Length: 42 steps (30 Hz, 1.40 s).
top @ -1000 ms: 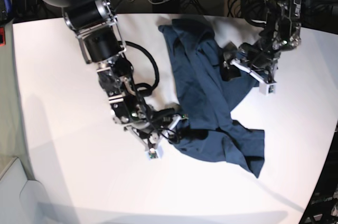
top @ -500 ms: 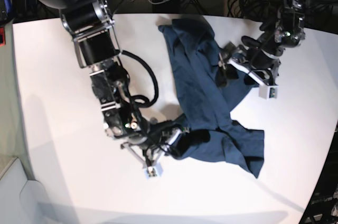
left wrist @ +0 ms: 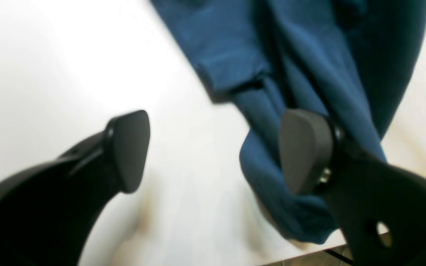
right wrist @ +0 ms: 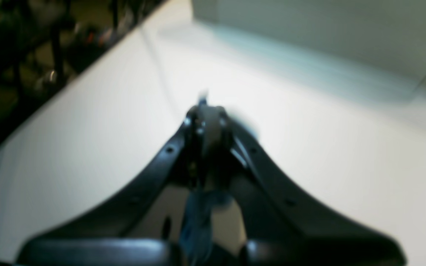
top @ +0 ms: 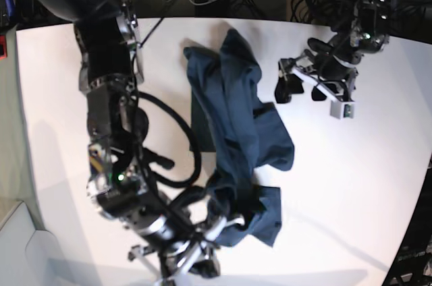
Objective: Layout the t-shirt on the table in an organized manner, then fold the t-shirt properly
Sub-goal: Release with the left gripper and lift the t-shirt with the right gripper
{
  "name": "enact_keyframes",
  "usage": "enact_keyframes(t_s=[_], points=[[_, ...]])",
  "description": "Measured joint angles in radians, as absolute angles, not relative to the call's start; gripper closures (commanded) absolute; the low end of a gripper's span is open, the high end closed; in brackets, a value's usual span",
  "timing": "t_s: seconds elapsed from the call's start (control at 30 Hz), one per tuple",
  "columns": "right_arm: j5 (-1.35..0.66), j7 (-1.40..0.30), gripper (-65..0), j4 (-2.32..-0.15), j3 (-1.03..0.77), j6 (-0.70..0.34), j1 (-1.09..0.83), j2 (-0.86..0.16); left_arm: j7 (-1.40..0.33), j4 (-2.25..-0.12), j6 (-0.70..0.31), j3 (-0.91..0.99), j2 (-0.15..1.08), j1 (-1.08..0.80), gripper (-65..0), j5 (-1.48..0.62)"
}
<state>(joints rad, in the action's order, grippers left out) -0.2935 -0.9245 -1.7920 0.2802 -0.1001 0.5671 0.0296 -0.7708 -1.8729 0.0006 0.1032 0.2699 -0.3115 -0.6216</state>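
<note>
**Right arm grips shirt hem, left stands off**

The t-shirt (top: 236, 131) lies bunched in a long crumpled strip down the middle of the table (top: 61, 97). Right gripper (top: 223, 222) is at the strip's near end, jaws pinched together on a fold of blue cloth; the wrist view is blurred but shows fabric between the fingers. Left gripper (top: 300, 83) hovers beside the shirt's far part, jaws spread wide, holding nothing.

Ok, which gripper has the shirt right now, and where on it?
The right gripper is shut on a fold at the t-shirt's near edge. The left gripper is open, holding nothing.
</note>
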Motion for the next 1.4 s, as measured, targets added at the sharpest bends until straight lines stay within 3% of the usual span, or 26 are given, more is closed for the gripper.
enact_keyframes(t_s=[0.23,0.4,0.5,0.7,0.87,1.03,1.4], points=[[-0.292,-0.941,0.0,-1.799,0.218,-0.100,0.674,0.001,-0.775,-1.874,0.001,0.103,0.271,-0.326,-53.2,-0.622],[-0.303,-0.915,-1.6,-1.740,0.231,-0.100,0.578,-0.016,-0.775,-1.874,0.001,0.103,0.271,-0.324,-53.2,-0.622],[-0.296,-0.937,-9.0,-1.609,0.231,-0.101,0.495,-0.017,-0.775,-1.874,0.001,0.103,0.271,-0.320,-53.2,-0.622],[-0.296,-0.787,-26.8,-1.326,0.303,-0.110,0.481,-0.058,-0.776,-1.869,0.001,0.103,0.271,-0.318,-53.2,-0.622],[-0.291,-0.765,-38.1,-1.296,0.453,-0.135,0.424,-0.120,-0.773,-1.866,0.001,0.103,0.270,-0.318,-53.2,-0.622],[-0.295,-0.715,-38.5,-1.415,0.490,-0.149,0.354,-0.139,-0.767,-1.865,0.001,0.103,0.269,-0.316,-53.2,-0.622],[-0.293,-0.709,-38.5,-1.314,0.485,-0.149,0.401,-0.149,-0.767,-1.865,0.001,0.103,0.269,-0.307,-53.2,-0.622]])
